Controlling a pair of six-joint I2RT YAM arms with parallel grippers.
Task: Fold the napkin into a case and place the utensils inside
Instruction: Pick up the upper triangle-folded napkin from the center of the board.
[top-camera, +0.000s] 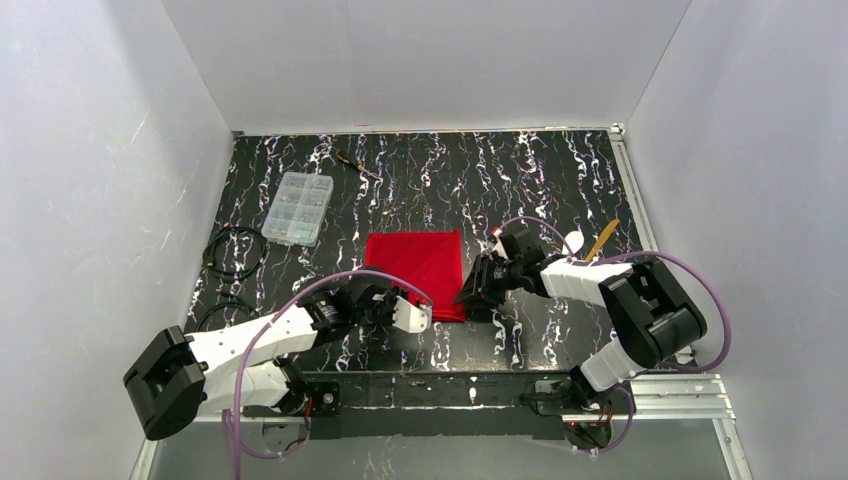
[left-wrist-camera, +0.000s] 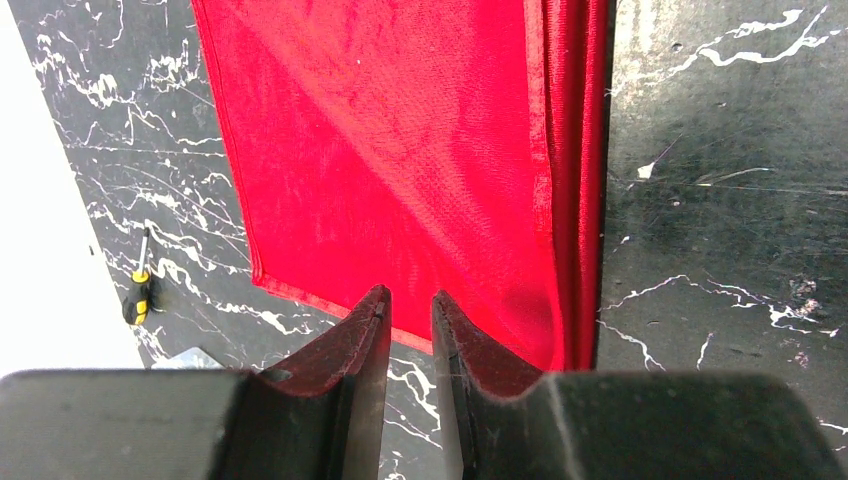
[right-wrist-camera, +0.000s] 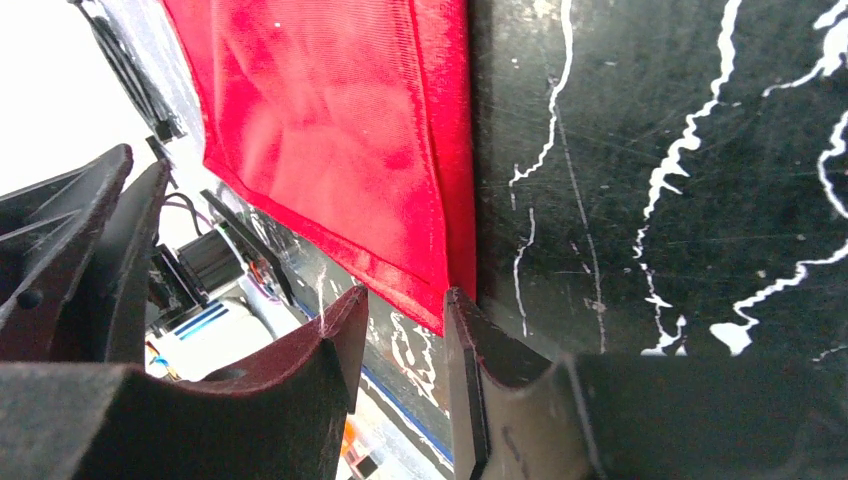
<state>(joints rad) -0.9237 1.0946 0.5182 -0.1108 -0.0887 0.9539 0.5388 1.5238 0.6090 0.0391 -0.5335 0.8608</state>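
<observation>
A black bench (top-camera: 560, 170) with white marble veining fills the scene, walled in white on three sides. At its middle lies a bright red, slightly shiny cloth napkin (top-camera: 415, 262), folded flat into a rectangle, with extra layers stacked along its near edge and a diagonal crease across its face.

Both arms reach in to the napkin's near edge. The left tool (left-wrist-camera: 410, 305) stands over the near left part of that edge, its jaws a narrow gap apart with nothing clamped between them. The right tool (right-wrist-camera: 400, 300) sits at the near right corner, jaws released, the corner tip lying just ahead of the gap.

Left of the napkin and farther back rests a clear plastic compartment box (top-camera: 297, 207), with a coiled black cable (top-camera: 235, 250) nearer. Right of the napkin, past the right arm's wrist, lie a white plastic spoon (top-camera: 573, 241) and a slender yellow-gold utensil (top-camera: 603, 240). Far behind the napkin lies a thin black-and-yellow screwdriver (top-camera: 350, 160).
</observation>
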